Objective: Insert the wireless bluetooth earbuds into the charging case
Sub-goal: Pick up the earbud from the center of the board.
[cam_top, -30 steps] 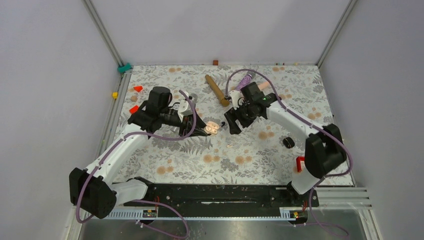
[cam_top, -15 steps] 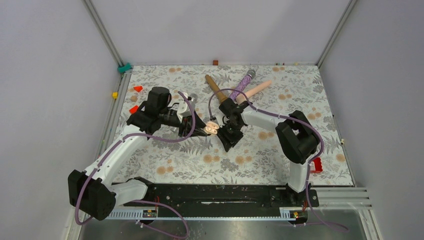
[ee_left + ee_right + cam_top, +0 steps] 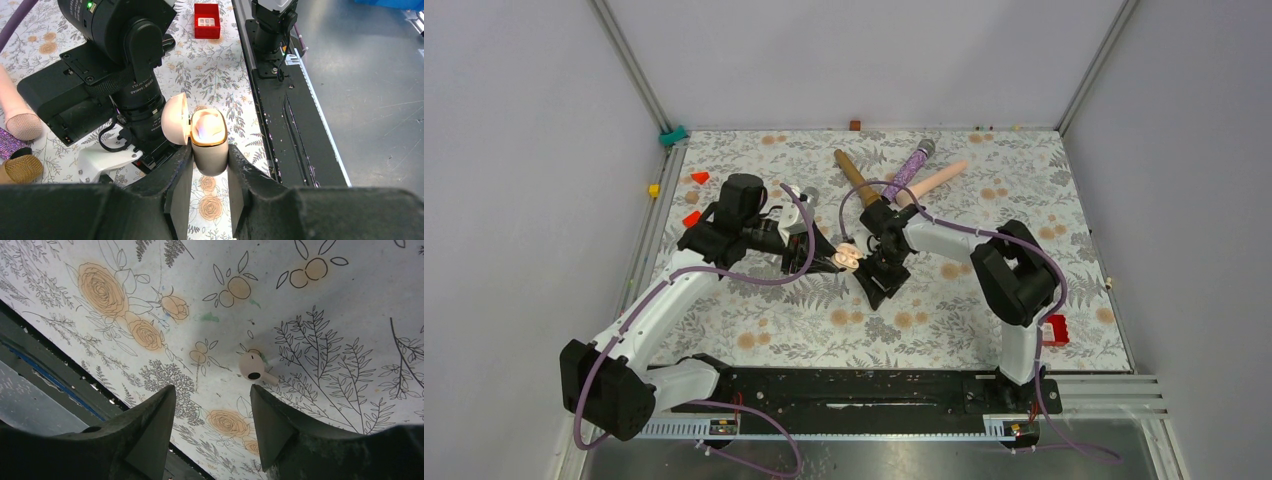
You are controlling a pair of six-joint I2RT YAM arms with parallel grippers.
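My left gripper (image 3: 209, 159) is shut on the beige charging case (image 3: 209, 150), holding it upright by its sides with the lid (image 3: 175, 119) flipped open; glare washes out the inside. In the top view the case (image 3: 849, 257) sits at mid-table, with the left gripper (image 3: 829, 258) beside it. My right gripper (image 3: 879, 283) hangs just right of the case, open with nothing between its fingers (image 3: 160, 410). Below it a pale earbud (image 3: 251, 367) with a short stem lies on the floral mat, just beyond the right fingertip (image 3: 262, 405) and apart from it.
Three stick microphones lie at the back: brown (image 3: 856, 178), purple (image 3: 908, 168) and pink (image 3: 936, 180). A red box (image 3: 1054, 330) sits by the right arm's base. Small red pieces (image 3: 699, 177) lie at far left. The black base rail (image 3: 864, 390) runs along the near edge.
The right arm swung left and nearer, from beside the microphones to just right of the case, and its jaws narrowed somewhat. The left gripper and the case stayed put.
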